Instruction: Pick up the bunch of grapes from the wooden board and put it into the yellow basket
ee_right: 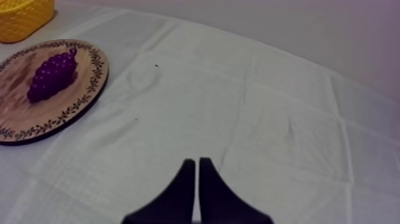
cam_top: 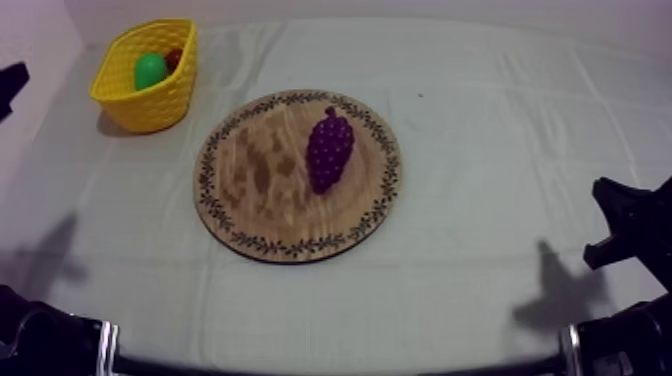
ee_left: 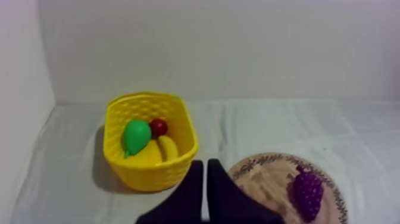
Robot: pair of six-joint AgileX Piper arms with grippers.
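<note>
Purple bunch of grapes lies on my wooden board, stem toward twelve — yellow basket at ten o'clock.

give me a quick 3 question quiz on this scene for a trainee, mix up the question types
1. True or false: the bunch of grapes lies on the wooden board.
2. What does the yellow basket hold? A) nothing B) a pear, a banana and a small red fruit C) a second bunch of grapes
3. Fill in: the left gripper and the right gripper each have their fingers lying together as a narrow wedge, so both are ____.
Key: 1 true; 2 B; 3 shut.
</note>
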